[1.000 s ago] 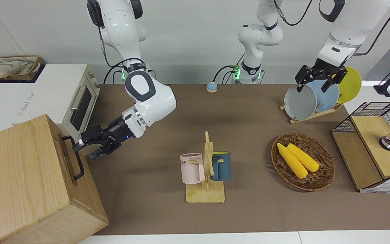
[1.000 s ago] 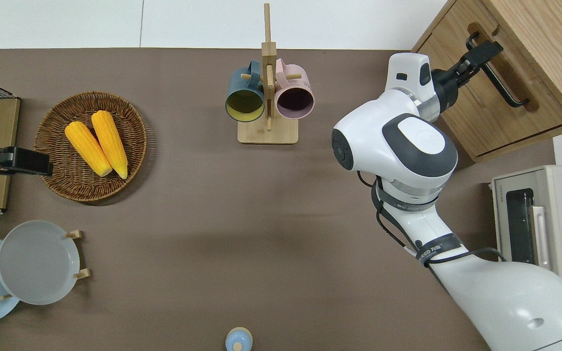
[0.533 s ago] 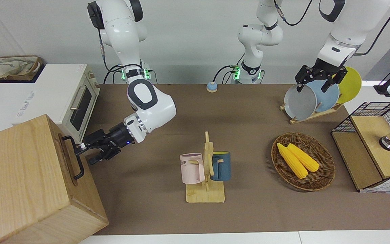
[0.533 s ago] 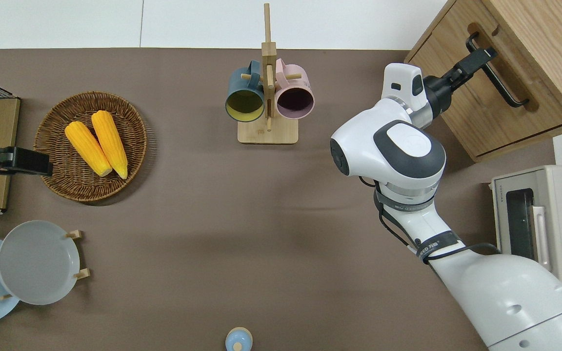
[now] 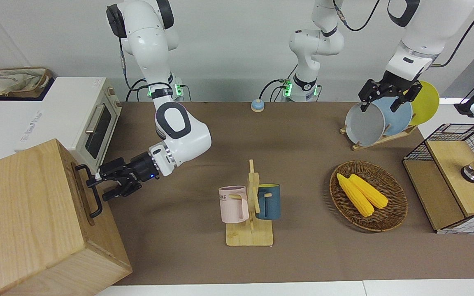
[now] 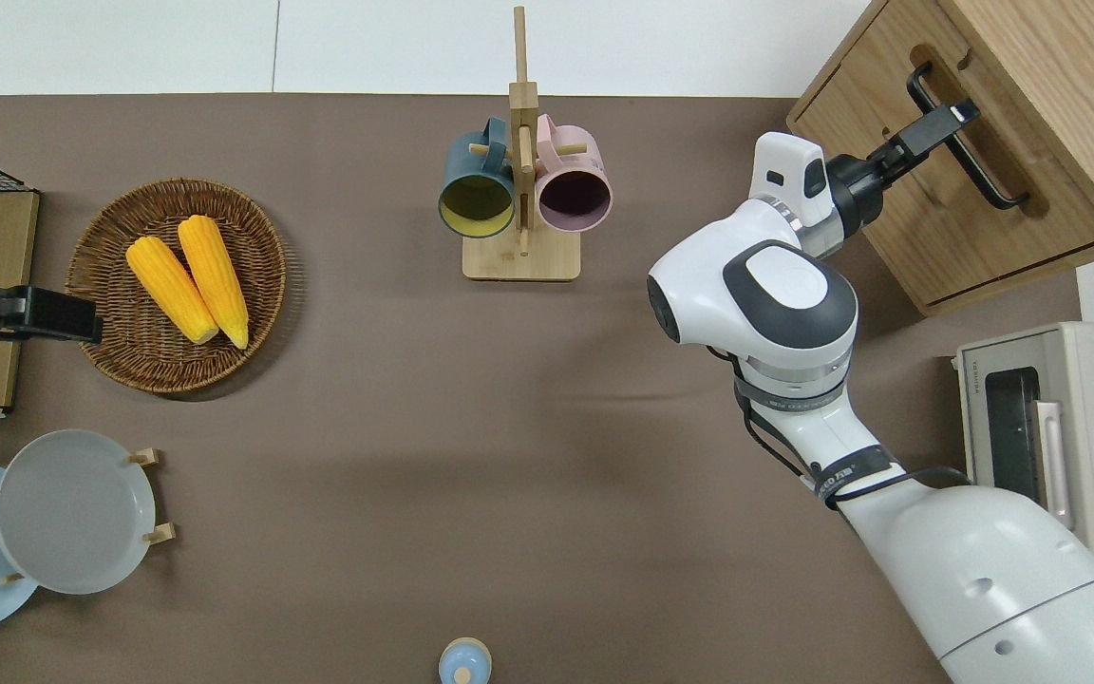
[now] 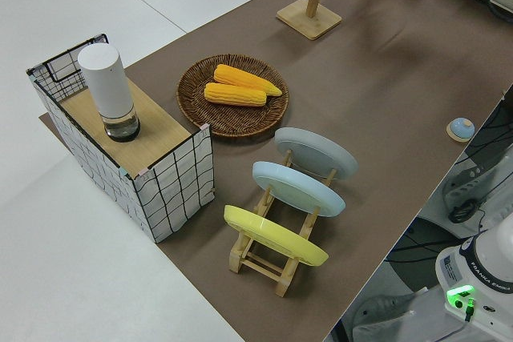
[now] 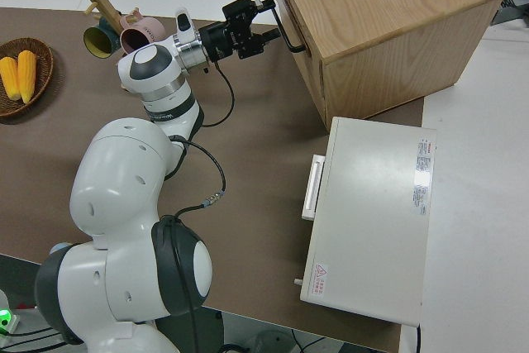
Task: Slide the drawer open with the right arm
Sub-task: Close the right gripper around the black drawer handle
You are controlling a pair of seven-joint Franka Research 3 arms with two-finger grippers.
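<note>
Reaching across the brown tabletop [image 5: 303, 164], the white right arm's black pincer [image 5: 97, 186] sits w/ its fingers either side of the black metal bar handle [image 6: 970, 161] on the light-wood drawer [image 6: 936, 204]; grip can't be told. Drawer front is flush w/ the pale wooden cabinet [image 5: 23, 222] at the right arm's end. Left arm parked.

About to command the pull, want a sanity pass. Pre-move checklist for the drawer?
1. right gripper at the drawer handle: ok.
2. Jaws shut on the handle: not ok, open.
3. Handle seated between the jaws: cannot tell.
4. drawer shut, nothing pulled yet: ok.
5. mug rack off the pull line: ok.
6. left gripper parked: ok.
</note>
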